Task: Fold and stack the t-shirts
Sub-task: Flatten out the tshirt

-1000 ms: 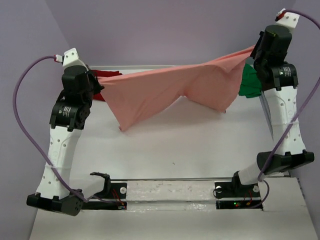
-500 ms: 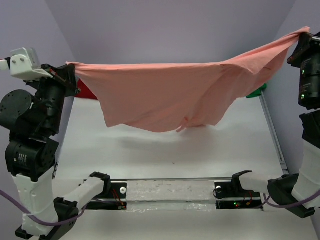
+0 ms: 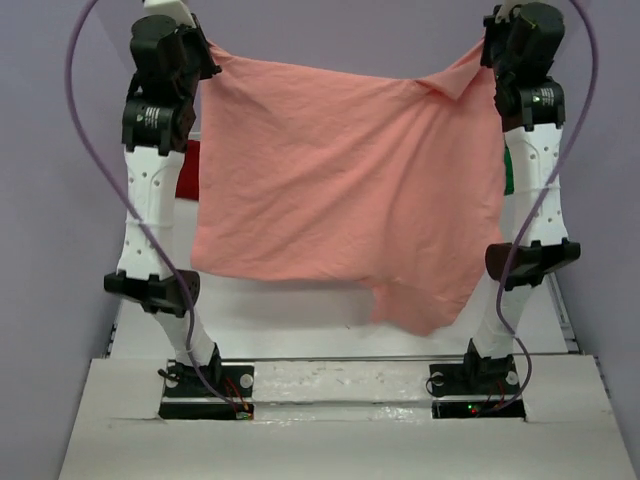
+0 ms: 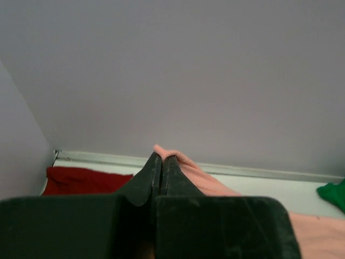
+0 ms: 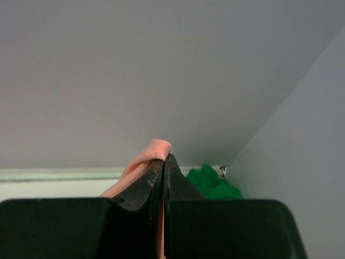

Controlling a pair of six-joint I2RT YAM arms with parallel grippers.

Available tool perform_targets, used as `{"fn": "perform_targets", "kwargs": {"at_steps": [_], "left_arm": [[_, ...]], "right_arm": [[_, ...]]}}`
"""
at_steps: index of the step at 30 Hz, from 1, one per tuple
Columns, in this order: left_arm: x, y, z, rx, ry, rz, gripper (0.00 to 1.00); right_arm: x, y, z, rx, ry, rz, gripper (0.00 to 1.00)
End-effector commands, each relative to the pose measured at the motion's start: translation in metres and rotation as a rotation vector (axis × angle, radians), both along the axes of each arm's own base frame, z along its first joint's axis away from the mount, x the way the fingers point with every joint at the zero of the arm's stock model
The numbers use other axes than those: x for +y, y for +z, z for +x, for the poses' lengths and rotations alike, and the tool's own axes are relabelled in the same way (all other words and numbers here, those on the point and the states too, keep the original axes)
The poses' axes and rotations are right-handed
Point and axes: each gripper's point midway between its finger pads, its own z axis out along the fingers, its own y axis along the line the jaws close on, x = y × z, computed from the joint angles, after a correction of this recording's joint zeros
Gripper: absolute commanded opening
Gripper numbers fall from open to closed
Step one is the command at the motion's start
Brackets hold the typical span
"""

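Lavender wall (image 3: 350,30); left tool (image 4: 160,158), right tool (image 5: 163,158) clamp hanging salmon-pink t-shirt (image 3: 340,190).

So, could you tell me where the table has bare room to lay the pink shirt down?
Bare table shows between the hanging salmon-pink shirt and the near rail. The far corners are taken: dark red shirt left, green shirt right.

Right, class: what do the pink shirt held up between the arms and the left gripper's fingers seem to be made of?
Pink t-shirt: soft thin cloth, perhaps cotton knit, matt; it drapes and creases. Left gripper: fingers hard, black, matt, likely plastic; edges straight while clamped on cloth.
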Motion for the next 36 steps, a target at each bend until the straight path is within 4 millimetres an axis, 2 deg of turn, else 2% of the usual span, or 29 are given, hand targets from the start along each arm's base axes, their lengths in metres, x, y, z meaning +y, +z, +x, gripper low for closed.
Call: {"fn": "perform_targets", "kwargs": {"at_steps": [1, 2, 5, 7, 9, 10, 11, 12, 13, 14, 15, 16, 17, 18, 19, 20, 21, 22, 24, 25, 26, 29, 30, 33, 35, 36], "left_arm": [[0.019, 0.008, 0.024, -0.022, 0.004, 0.008, 0.0], [0.021, 0.0, 0.037, -0.008, 0.006, 0.009, 0.0], [0.034, -0.006, 0.045, 0.001, 0.021, 0.011, 0.0], [0.045, -0.013, 0.046, 0.022, 0.032, 0.002, 0.0], [0.047, -0.001, 0.03, -0.005, 0.031, -0.003, 0.0], [0.046, -0.01, 0.03, 0.017, 0.025, -0.001, 0.0], [0.046, 0.004, 0.012, -0.016, 0.023, -0.004, 0.0], [0.045, 0.009, 0.004, -0.025, 0.021, -0.012, 0.0], [0.039, 0.004, 0.0, -0.013, -0.014, -0.012, 0.0], [0.038, 0.019, -0.022, -0.051, -0.024, -0.014, 0.0], [0.035, 0.024, -0.031, -0.068, -0.031, -0.018, 0.0], [0.034, 0.03, -0.051, -0.086, -0.032, -0.017, 0.0], [0.026, 0.033, -0.062, -0.097, -0.044, -0.018, 0.0], [0.025, 0.038, -0.074, -0.11, -0.029, -0.019, 0.0], [0.024, 0.045, -0.098, -0.137, -0.028, -0.013, 0.0], [0.017, 0.049, -0.113, -0.152, -0.037, -0.017, 0.0], [0.016, 0.046, -0.122, -0.148, -0.03, -0.015, 0.0], [0.022, 0.058, -0.151, -0.193, -0.022, -0.023, 0.0], [0.028, 0.063, -0.175, -0.221, -0.013, -0.035, 0.0], [0.029, 0.065, -0.186, -0.234, -0.018, -0.04, 0.0], [0.033, 0.071, -0.202, -0.259, -0.018, -0.047, 0.0], [0.035, 0.075, -0.218, -0.265, -0.027, -0.049, 0.0], [0.037, 0.075, -0.218, -0.266, -0.017, -0.044, 0.0], [0.044, 0.072, -0.207, -0.244, 0.04, -0.024, 0.0], [0.049, 0.067, -0.19, -0.21, 0.099, -0.018, 0.0], [0.049, 0.065, -0.184, -0.2, 0.106, -0.009, 0.0]], "right_arm": [[-0.012, 0.035, -0.015, -0.089, 0.029, -0.049, 0.0], [-0.019, 0.033, -0.014, -0.082, 0.011, -0.062, 0.0], [-0.019, 0.038, -0.018, -0.092, 0.016, -0.072, 0.0], [-0.02, 0.051, -0.034, -0.117, 0.015, -0.072, 0.0], [-0.019, 0.063, -0.05, -0.144, 0.02, -0.071, 0.0], [-0.02, 0.062, -0.054, -0.141, 0.016, -0.068, 0.0], [-0.023, 0.08, -0.077, -0.185, 0.008, -0.065, 0.0], [-0.023, 0.085, -0.088, -0.195, 0.011, -0.064, 0.0], [-0.021, 0.081, -0.091, -0.185, 0.023, -0.062, 0.0], [-0.02, 0.086, -0.102, -0.2, 0.033, -0.058, 0.0], [-0.019, 0.102, -0.129, -0.243, 0.046, -0.05, 0.0], [-0.015, 0.106, -0.141, -0.255, 0.051, -0.045, 0.0], [-0.016, 0.113, -0.161, -0.272, 0.038, -0.05, 0.0], [-0.015, 0.117, -0.174, -0.285, 0.031, -0.05, 0.0], [0.0, 0.123, -0.187, -0.305, 0.066, -0.044, 0.0], [-0.004, 0.13, -0.213, -0.329, 0.035, -0.055, 0.0], [0.014, 0.134, -0.226, -0.342, 0.09, -0.046, 0.0], [0.013, 0.138, -0.24, -0.358, 0.086, -0.042, 0.0], [0.009, 0.144, -0.263, -0.384, 0.087, -0.032, 0.0], [-0.003, 0.15, -0.285, -0.416, 0.073, -0.01, 0.0], [-0.007, 0.152, -0.294, -0.429, 0.067, 0.002, 0.0], [-0.017, 0.156, -0.317, -0.462, 0.067, 0.012, 0.0], [-0.016, 0.156, -0.319, -0.466, 0.079, 0.013, 0.0], [-0.017, 0.158, -0.314, -0.47, 0.044, -0.036, 0.0], [-0.018, 0.146, -0.295, -0.409, -0.04, -0.076, 0.0], [-0.017, 0.15, -0.293, -0.431, -0.059, -0.078, 0.0]]}}
